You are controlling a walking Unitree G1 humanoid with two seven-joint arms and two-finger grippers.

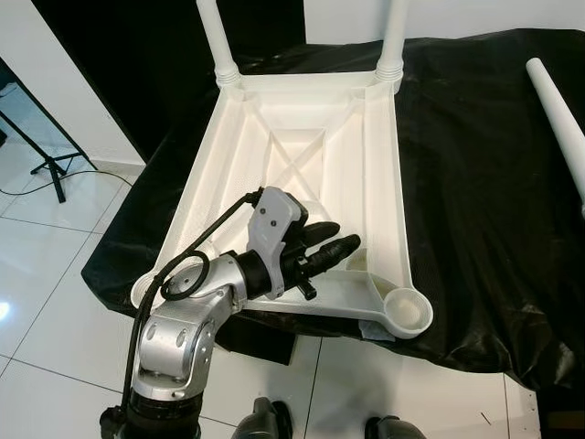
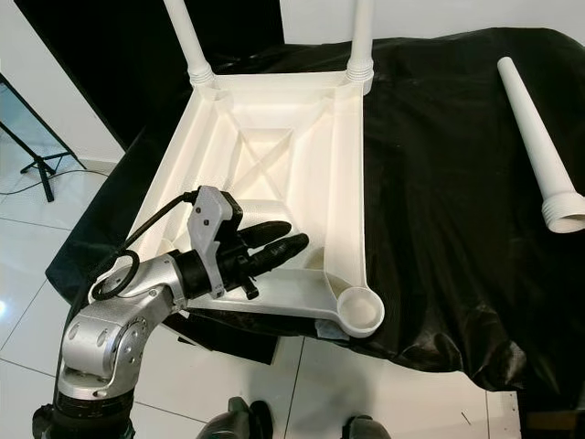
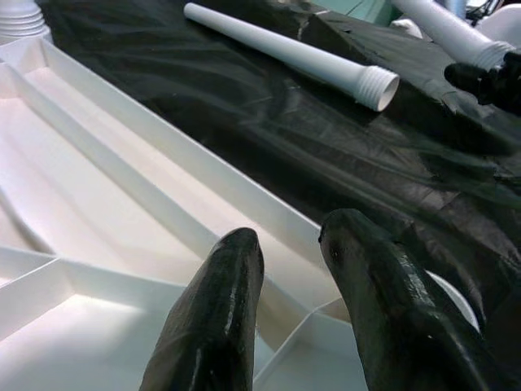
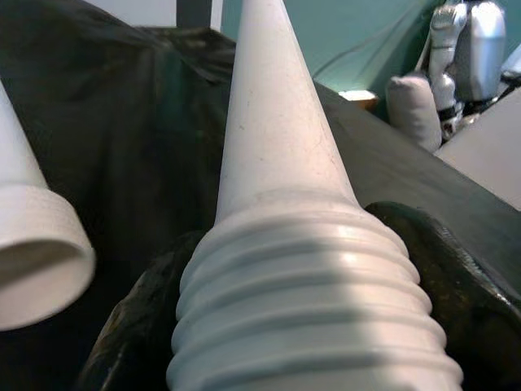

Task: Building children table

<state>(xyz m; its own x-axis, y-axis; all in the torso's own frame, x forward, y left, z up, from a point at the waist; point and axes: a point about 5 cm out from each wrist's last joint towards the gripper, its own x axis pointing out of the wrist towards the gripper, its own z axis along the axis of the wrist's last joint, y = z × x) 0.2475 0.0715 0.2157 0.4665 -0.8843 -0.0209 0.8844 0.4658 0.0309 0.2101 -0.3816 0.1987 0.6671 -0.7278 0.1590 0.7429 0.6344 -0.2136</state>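
A white plastic table [image 1: 379, 165] lies upside down on black cloth, with two legs [image 1: 218, 41] [image 1: 394, 37] screwed into its far corners. The near right corner socket [image 1: 408, 311] stands empty. My left gripper [image 1: 343, 236] hovers over the near end of the table's underside, open by a narrow gap with nothing between its fingers [image 3: 220, 309]. My right gripper [image 4: 309, 342] is shut on the threaded end of a white leg [image 4: 277, 163]. Another loose leg [image 2: 535, 128] lies on the cloth to the right.
The black cloth [image 1: 484, 183] ends close to me, above white floor tiles [image 1: 46, 302]. A black stand [image 1: 50, 165] is on the floor at the left. My left arm covers the table's near left corner.
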